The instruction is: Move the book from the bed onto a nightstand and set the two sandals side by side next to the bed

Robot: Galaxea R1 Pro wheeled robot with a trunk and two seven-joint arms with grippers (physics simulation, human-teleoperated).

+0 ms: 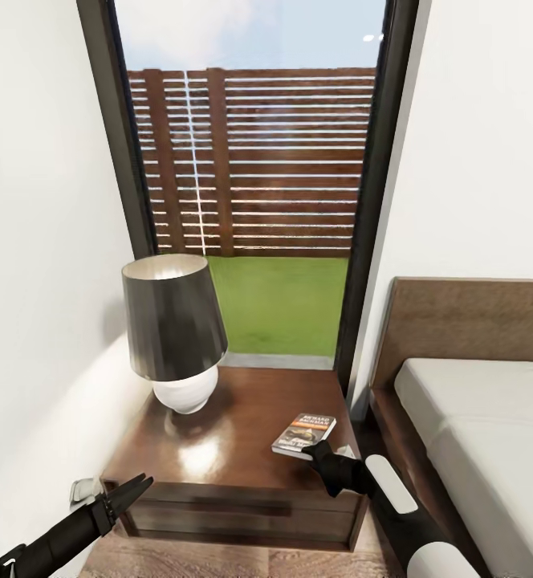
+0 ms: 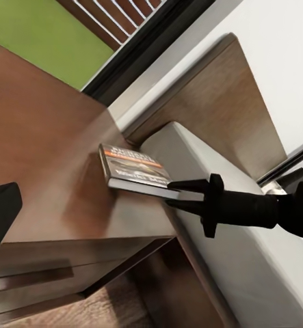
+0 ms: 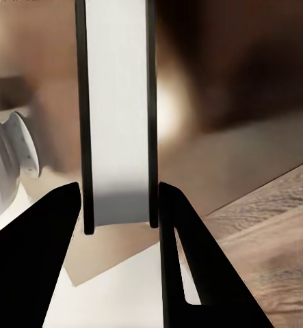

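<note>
The bed [image 1: 491,425] beside the right hand [image 1: 311,451] runs off the picture's edge. The book's [image 1: 304,434] lettering is too small to read. Near the left hand [image 1: 138,486], the nightstand [image 1: 242,417] hides the floor behind it.

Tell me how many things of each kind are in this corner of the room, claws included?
Lamp: 1
Book: 1
Nightstand: 1
Bed: 1
Claws: 2, the left claw and the right claw
Total: 6

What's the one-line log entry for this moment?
right gripper: astride book edge | book: held above nightstand | left gripper: open, empty
</note>
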